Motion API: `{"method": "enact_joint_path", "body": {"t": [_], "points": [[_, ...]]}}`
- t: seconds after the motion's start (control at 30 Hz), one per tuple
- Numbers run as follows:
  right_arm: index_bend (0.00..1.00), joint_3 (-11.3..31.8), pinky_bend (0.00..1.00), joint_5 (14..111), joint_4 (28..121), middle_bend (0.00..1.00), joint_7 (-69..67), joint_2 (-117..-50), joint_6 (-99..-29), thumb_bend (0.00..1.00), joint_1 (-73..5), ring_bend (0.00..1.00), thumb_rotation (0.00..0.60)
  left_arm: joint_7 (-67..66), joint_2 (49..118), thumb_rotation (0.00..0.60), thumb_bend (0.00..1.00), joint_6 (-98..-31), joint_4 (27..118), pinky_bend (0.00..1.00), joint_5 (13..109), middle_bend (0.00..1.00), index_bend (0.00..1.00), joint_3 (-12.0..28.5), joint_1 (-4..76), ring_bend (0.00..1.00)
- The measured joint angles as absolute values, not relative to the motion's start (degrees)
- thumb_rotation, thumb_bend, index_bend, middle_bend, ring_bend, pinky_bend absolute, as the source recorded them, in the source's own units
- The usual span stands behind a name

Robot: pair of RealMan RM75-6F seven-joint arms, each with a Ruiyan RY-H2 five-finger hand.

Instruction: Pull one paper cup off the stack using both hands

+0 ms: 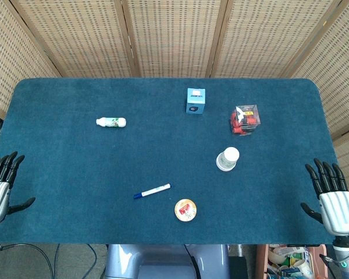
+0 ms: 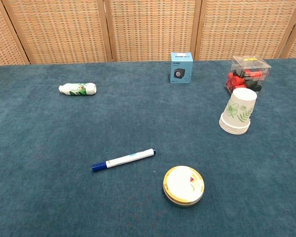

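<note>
A stack of white paper cups (image 1: 227, 158) with a green leaf print stands mouth down on the blue table, right of centre; in the chest view the cup stack (image 2: 237, 112) sits at the right. My left hand (image 1: 1, 180) hovers at the table's left edge, fingers spread, holding nothing. At the right edge my right hand (image 1: 331, 192) is likewise spread and empty. Both hands are far from the cups and show only in the head view.
A blue-capped marker (image 1: 152, 191) and a round yellow-rimmed lid (image 1: 186, 210) lie near the front. Further back are a small white bottle (image 1: 111, 122), a blue box (image 1: 195, 100) and a clear box of red items (image 1: 245, 119) just behind the cups.
</note>
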State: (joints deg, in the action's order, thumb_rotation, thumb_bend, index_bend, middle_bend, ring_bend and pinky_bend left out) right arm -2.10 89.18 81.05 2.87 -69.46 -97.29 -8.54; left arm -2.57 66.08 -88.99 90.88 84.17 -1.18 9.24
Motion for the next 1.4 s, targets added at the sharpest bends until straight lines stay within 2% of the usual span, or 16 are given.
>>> {"method": "enact_joint_path", "body": {"t": [0.3, 0.47, 0.63, 0.77, 0.97, 1.17, 1.4], "points": [[0.00, -1.21, 0.00, 89.61, 82.06, 0.00, 3.50, -69.28, -95.04, 0.00, -8.76, 0.00, 0.600, -3.20, 66.78, 0.600, 0.13, -88.82, 90.20, 0.00, 84.28, 0.00, 0.00, 0.00, 8.81, 0.00], [0.00, -0.04, 0.00, 90.13, 84.13, 0.00, 2.26, -68.37, -90.58, 0.00, -11.84, 0.00, 0.600, -2.97, 66.94, 0.600, 0.13, -88.80, 89.42, 0.00, 84.11, 0.00, 0.00, 0.88, 8.79, 0.00], [0.00, 2.48, 0.02, 89.16, 88.07, 0.01, 1.17, -66.57, -80.40, 0.00, -18.28, 0.00, 0.600, -2.91, 67.23, 0.600, 0.13, -88.75, 88.55, 0.00, 84.32, 0.00, 0.00, 1.51, 8.88, 0.00], [0.03, 5.60, 0.15, 85.21, 89.86, 0.13, 1.60, -66.13, -69.45, 0.03, -24.72, 0.03, 0.600, -2.88, 67.63, 0.600, 0.13, -88.38, 87.64, 0.00, 84.06, 0.00, 0.00, 2.01, 8.82, 0.00], [0.12, 10.63, 0.25, 73.94, 87.98, 0.23, 6.32, -69.49, -53.95, 0.11, -36.04, 0.12, 0.600, -2.98, 68.40, 0.600, 0.13, -87.94, 86.47, 0.00, 83.45, 0.00, 0.00, 2.90, 8.80, 0.00], [0.20, 12.32, 0.29, 65.31, 84.05, 0.29, 10.28, -73.66, -46.60, 0.22, -40.73, 0.18, 0.600, -3.45, 68.66, 0.600, 0.13, -87.13, 86.28, 0.00, 82.47, 0.00, 0.00, 3.61, 8.81, 0.00], [0.25, 11.90, 0.37, 61.48, 82.40, 0.33, 12.77, -75.76, -43.39, 0.25, -43.06, 0.22, 0.600, -4.18, 69.16, 0.600, 0.13, -85.14, 85.80, 0.00, 81.38, 0.00, 0.00, 4.14, 9.29, 0.00]]}}
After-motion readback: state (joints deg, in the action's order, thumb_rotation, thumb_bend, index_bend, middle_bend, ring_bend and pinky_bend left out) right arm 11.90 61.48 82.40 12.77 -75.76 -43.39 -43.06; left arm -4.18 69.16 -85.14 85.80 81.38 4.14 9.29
